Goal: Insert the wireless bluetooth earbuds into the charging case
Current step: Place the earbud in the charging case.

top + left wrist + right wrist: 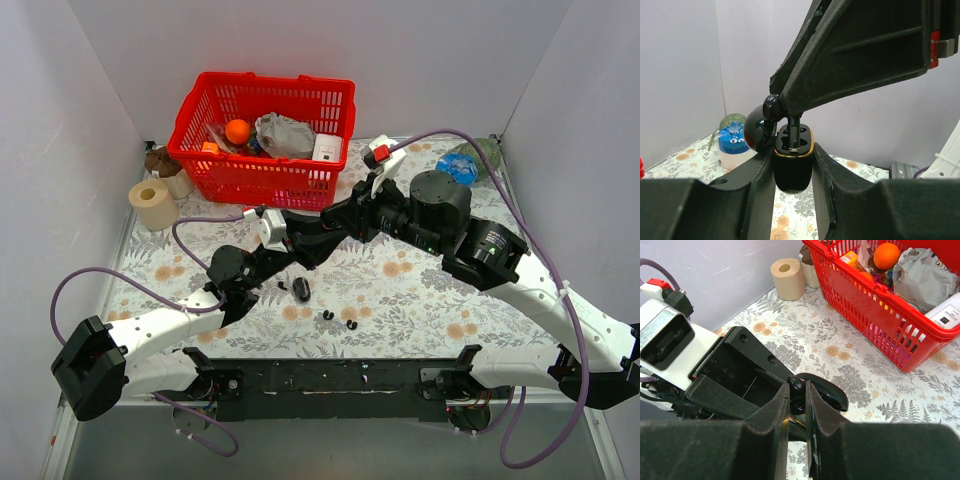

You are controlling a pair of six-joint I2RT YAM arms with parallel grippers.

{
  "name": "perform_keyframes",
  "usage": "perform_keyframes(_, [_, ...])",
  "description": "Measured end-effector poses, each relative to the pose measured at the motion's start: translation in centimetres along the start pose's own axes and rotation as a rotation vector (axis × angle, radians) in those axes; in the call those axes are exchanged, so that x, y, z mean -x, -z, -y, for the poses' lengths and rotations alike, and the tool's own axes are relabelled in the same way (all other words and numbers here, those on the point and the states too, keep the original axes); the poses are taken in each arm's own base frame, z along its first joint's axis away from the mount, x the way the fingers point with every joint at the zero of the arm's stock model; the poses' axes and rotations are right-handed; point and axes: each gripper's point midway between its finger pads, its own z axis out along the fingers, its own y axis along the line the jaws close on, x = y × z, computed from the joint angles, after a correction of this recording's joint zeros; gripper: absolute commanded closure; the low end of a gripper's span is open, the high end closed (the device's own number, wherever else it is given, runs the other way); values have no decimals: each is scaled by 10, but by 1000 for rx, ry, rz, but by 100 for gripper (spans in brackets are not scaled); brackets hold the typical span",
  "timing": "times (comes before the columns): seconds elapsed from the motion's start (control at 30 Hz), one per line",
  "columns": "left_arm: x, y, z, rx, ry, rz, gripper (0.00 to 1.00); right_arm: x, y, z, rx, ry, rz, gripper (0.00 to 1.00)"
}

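Observation:
My left gripper (300, 250) (792, 152) is shut on the black charging case (792, 172), which has a gold rim and is held upright above the table. Its glossy lid (754, 132) hangs open to the left and also shows in the right wrist view (829, 390). My right gripper (332, 210) (797, 389) is shut on a small glossy black earbud (796, 384). The earbud's stem (794, 131) reaches down into a slot of the case. Tiny black bits (328, 315) (350, 325) lie on the floral cloth in front.
A larger black rounded piece (300, 290) lies on the cloth with a tiny bit (283, 287) beside it. A red basket (262, 128) of items stands at the back. A paper roll (153, 204) is at the back left and a blue-lidded jar (460, 166) at the back right.

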Motion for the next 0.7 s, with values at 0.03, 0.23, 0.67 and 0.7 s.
perform_keyframes(0.03, [0,0,0,0,0,0,100,0,0,1,-3,3,1,99])
perform_keyframes(0.23, [-2,0,0,3,9,-10,100,3,3,6,-28,31,19,99])
perform_keyframes(0.67, [7,-18,-2,6,39,-18,100,36,16,7,-88,198,129,99])
perform_keyframes(0.7, [9,-20,-3,5,38,-15,100,41,16,7,-95,212,136,99])
